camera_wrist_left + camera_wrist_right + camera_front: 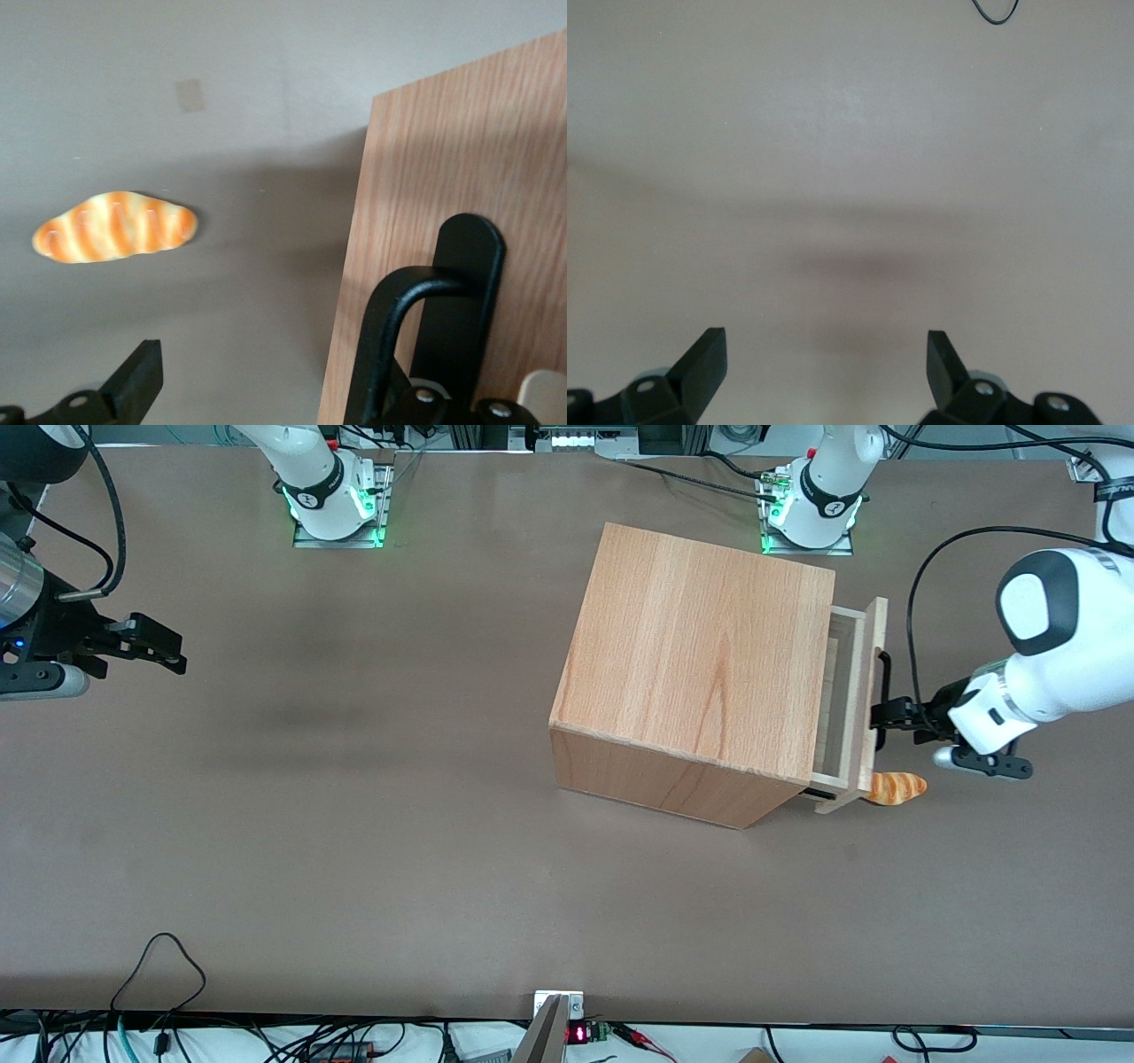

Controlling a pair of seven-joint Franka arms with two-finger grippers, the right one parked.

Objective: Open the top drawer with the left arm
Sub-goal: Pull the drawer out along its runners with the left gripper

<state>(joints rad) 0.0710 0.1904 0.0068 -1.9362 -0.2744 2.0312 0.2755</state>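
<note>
Brown matte table surface (354, 797) fills almost the whole front view, with a few faint dark smudges on it. Along the edge nearest the front camera, black cables (159, 992) hang in loops. Farther from the camera, two white arm bases with green lights (337, 505) are bolted to the table.

Toward the working arm's end stands the wooden cabinet (691, 673). Its top drawer (855, 700) is pulled out a little, and the pale inside shows as a narrow strip. The black bar handle (884, 691) sits on the front panel. The left arm (1045, 655) reaches to this handle, and the gripper (890, 714) is at the bar with its fingers spread apart, one finger (133, 381) well off the panel. A bread-shaped toy (897, 787) lies on the table in front of the drawer, just beside the panel's corner.
</note>
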